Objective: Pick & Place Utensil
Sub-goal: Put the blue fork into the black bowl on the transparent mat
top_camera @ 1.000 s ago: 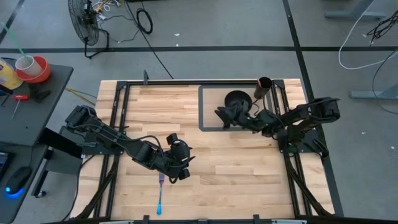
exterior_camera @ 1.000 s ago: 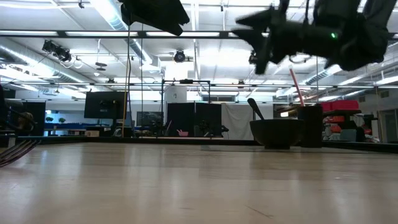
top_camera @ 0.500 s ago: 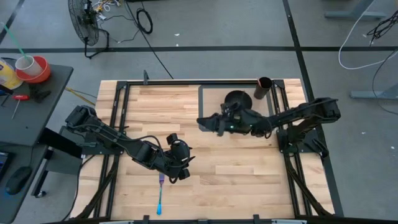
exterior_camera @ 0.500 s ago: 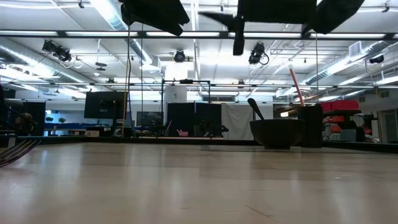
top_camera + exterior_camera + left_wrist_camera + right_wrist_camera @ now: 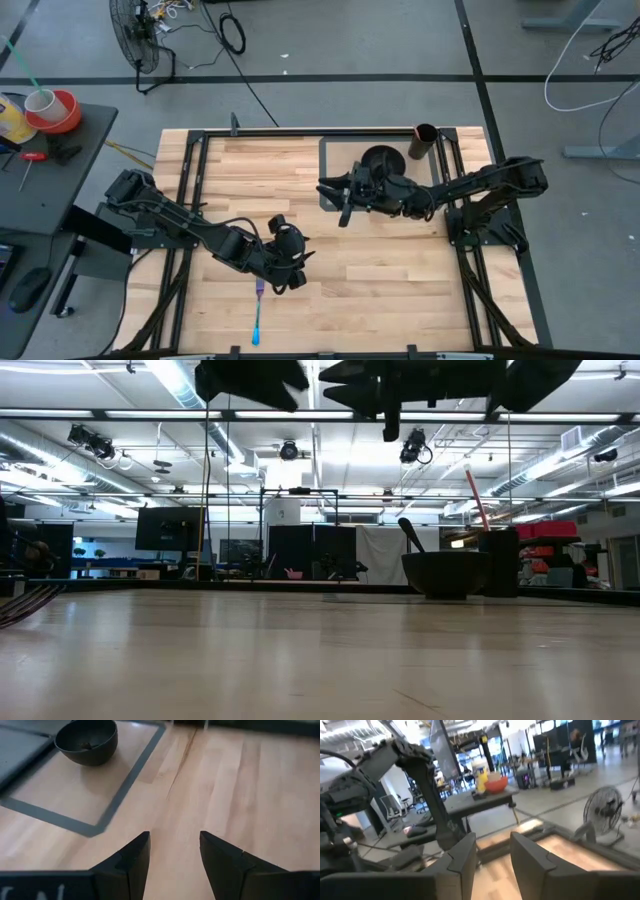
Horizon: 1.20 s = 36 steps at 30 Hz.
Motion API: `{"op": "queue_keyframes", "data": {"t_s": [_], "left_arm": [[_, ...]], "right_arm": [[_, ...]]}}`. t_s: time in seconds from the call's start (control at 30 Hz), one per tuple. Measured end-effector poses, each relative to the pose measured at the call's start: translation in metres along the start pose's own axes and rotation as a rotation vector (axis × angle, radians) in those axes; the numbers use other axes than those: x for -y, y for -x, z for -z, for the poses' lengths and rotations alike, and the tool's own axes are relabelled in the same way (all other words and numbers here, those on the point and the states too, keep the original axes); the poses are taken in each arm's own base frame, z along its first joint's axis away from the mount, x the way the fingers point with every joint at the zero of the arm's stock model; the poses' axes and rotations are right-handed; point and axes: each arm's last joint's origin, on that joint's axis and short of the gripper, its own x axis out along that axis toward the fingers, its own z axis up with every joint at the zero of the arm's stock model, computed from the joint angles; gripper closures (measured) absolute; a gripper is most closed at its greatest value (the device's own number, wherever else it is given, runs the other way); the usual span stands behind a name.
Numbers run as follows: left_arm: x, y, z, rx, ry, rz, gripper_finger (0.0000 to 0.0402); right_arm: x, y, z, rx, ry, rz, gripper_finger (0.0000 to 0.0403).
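Utensil (image 5: 258, 318): a slim blue-handled piece with a purple end, lying flat on the table (image 5: 400, 290) in the lower left of the high view, not yet picked up.
Utensil axis: its long axis ran nearly straight up and down the high view, the purple end toward the top of the frame and the blue handle toward the bottom edge. Which end is the working end could not be told.
Left end effector (image 5: 290, 270): hung over the table just above and to the right of the utensil's purple end, close to it but not touching. In the left wrist view its two dark fingers (image 5: 130, 865) stood apart with only bare wood between them, so it was open and empty, probably placed there ready to descend on the utensil.
Right end effector (image 5: 345, 205): held high over the left edge of the taped rectangle (image 5: 325, 175) in the upper centre of the high view, beside the bowl. Its fingers (image 5: 465, 855) showed a narrow gap in the right wrist view with nothing visible between them; it pointed out into the room, which suggests it was merely waiting.
Bowl (image 5: 382, 161): dark, inside the taped rectangle, a dark utensil handle rising from it in the low view; the likely place for the utensil.
Cup (image 5: 423, 141): dark cylinder at the rectangle's upper right corner, holding a red stick in the low view.
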Motion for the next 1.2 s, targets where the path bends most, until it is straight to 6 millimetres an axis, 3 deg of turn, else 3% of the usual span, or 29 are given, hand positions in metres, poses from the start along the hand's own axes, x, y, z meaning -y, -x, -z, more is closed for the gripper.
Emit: {"op": "queue_keyframes", "data": {"t_s": [0.23,0.37,0.5,0.6,0.67,0.83,0.93,1.1,1.2], "left_arm": [[0.01,0.002,-0.019,0.138,0.526,0.123,0.0225],[0.013,0.004,-0.028,0.194,0.653,0.186,0.0225],[0.013,0.004,-0.028,0.176,0.612,0.214,0.0225],[0.012,0.005,-0.022,0.062,0.483,0.277,0.0225],[0.015,0.009,-0.017,-0.008,0.487,0.316,0.0225],[0.025,0.039,0.003,-0.174,0.571,0.337,0.0225],[0.029,0.053,0.024,-0.32,0.601,0.279,0.0225],[0.042,0.072,0.048,-0.433,0.526,0.281,0.0225],[0.047,0.077,0.049,-0.437,0.484,0.335,0.0225]], "right_arm": [[-0.003,0.001,0.006,-0.058,0.183,-0.027,0.0279],[-0.008,0.005,0.019,-0.175,0.309,-0.046,0.0279],[-0.015,0.011,0.03,-0.27,0.345,-0.065,0.0279],[-0.025,0.016,0.037,-0.313,0.374,-0.094,0.0279],[-0.033,0.021,0.04,-0.325,0.409,-0.099,0.0279],[-0.046,0.028,0.044,-0.322,0.478,-0.066,0.0279],[-0.048,0.03,0.044,-0.311,0.487,-0.028,0.0279],[-0.046,0.029,0.042,-0.3,0.489,0.01,0.0279],[-0.045,0.028,0.042,-0.296,0.487,0.013,0.0279]]}}
